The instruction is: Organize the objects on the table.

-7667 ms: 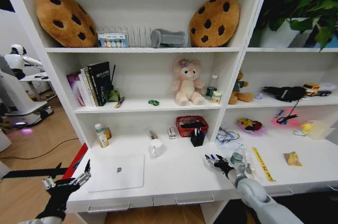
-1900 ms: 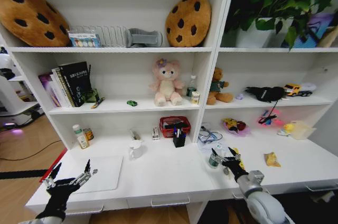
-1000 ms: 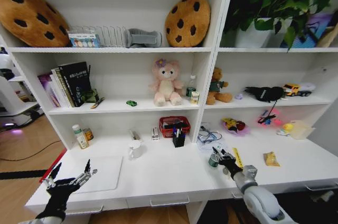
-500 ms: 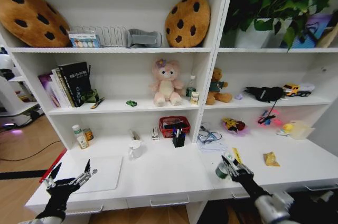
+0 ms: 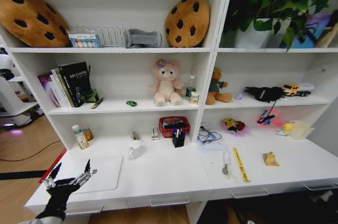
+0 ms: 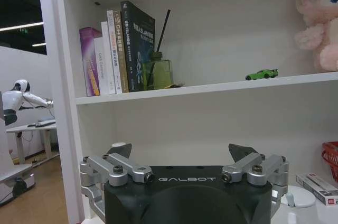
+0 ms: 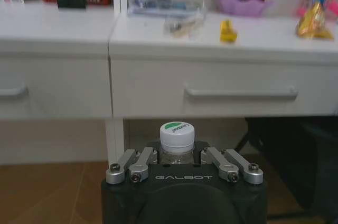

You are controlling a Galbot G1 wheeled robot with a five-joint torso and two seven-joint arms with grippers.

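In the head view, the long white table [image 5: 163, 174] runs beneath white shelving. The slim laptop [image 5: 100, 174] lies flat on the table's left part, near the front edge. The left end effector [image 5: 67, 180] hovers just off the table's left front corner, beside the laptop, with its fingers spread apart and nothing between them. Farther back stand a white mug [image 5: 135, 149], a red basket [image 5: 175, 125] and a black pen holder [image 5: 179, 140] with pens in it. On the right part of the table lie a yellow strip [image 5: 240, 164], a small clear wrapped item [image 5: 226, 163] beside it, and a yellow snack packet [image 5: 271, 159]. The tiny green toy car [image 5: 131, 103] sits on the middle shelf, between the row of books [image 5: 71, 84] and the pink plush toy [image 5: 165, 82].

In the left wrist view, the left end effector [image 6: 187, 156] shows its two fingers wide apart and empty. Beyond it the books [image 6: 116, 48] stand upright on the shelf next to a green glass bottle [image 6: 156, 72] with a dark stick in it, and the green toy car [image 6: 261, 74] rests farther along the same shelf.

In the right wrist view, the right end effector [image 7: 183, 157] sits just above table height, in front of the table's front edge, its fingers closed around a small clear bottle [image 7: 177, 140] with a white cap and green label. Beyond, the table edge carries the yellow strip [image 7: 228, 30] and the snack packet [image 7: 309, 19].
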